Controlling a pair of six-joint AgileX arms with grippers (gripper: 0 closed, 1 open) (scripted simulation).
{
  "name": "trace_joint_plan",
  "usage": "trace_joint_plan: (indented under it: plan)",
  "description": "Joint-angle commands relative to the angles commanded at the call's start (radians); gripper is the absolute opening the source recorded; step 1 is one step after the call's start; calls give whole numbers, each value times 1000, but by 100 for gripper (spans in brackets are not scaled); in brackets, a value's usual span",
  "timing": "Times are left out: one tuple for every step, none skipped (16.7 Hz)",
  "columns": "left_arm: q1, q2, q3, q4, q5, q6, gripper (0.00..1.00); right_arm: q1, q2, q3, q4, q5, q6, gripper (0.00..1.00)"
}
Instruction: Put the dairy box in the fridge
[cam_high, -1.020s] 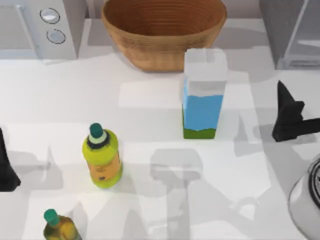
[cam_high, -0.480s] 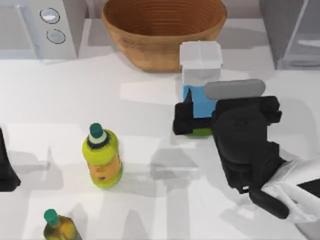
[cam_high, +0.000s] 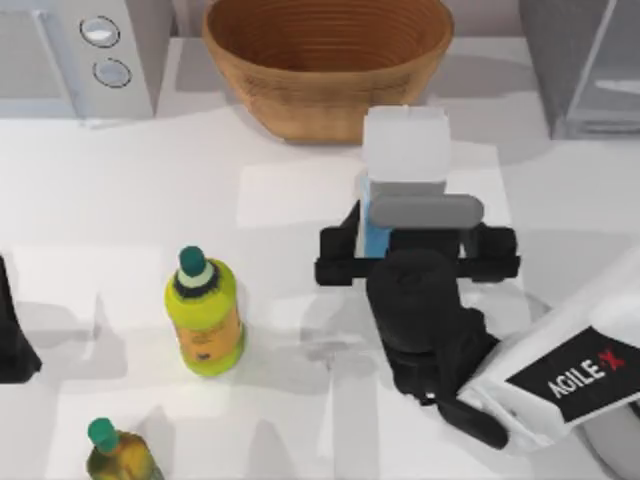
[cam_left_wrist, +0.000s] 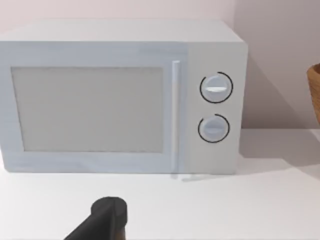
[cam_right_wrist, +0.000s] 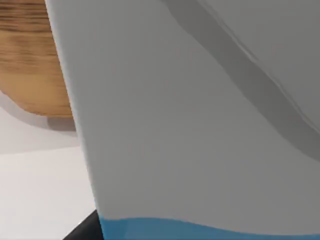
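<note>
Right gripper (cam_high: 395, 225) sits low against the near face of the dairy box (cam_high: 404, 150), its black body covering the lower part of the carton in the top view. One dark finger (cam_high: 347, 232) shows just beside the carton's left edge; the other side is hidden behind the grey bar on the gripper, so whether the fingers clamp the carton or merely flank it: cannot tell. The carton stands upright on the white table (cam_high: 120, 200), white top and a strip of blue visible above the gripper. In the right wrist view the carton's white wall (cam_right_wrist: 200, 110) is pressed up close to the camera, with the blue band at its lower edge and a slice of the wooden bowl (cam_right_wrist: 35, 60) behind it. Directly beyond the carton from the gripper is that bowl (cam_high: 328, 60). The fridge (cam_high: 585, 65) stands beyond and to the right of the gripper, well apart from the carton. To the gripper's left is a yellow-green bottle (cam_high: 205, 315); a second bottle (cam_high: 118, 455) is further left and nearer. Left gripper (cam_high: 12, 335) is parked at the left table edge, facing the microwave (cam_left_wrist: 125, 97).
</note>
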Motion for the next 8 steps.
trace_joint_plan:
  plan:
    - [0,0,0,0,0,0,100,0,0,0,0,0,0,100]
    - [0,0,0,0,0,0,100,0,0,0,0,0,0,100]
    - [0,0,0,0,0,0,100,-5,-2,-4,-2,-2,-1,100]
    - [0,0,0,0,0,0,100,-7,0,-1,-2,-4,-2,100]
    - [0,0,0,0,0,0,100,-13,8,11,-1,-12,-5,100]
    - [0,0,0,0,0,0,100,-24,23,30,0,-23,-10,100]
    - [0,0,0,0,0,0,100,-39,41,53,1,-36,-17,100]
    - [0,0,0,0,0,0,100,-55,60,78,2,-51,-25,100]
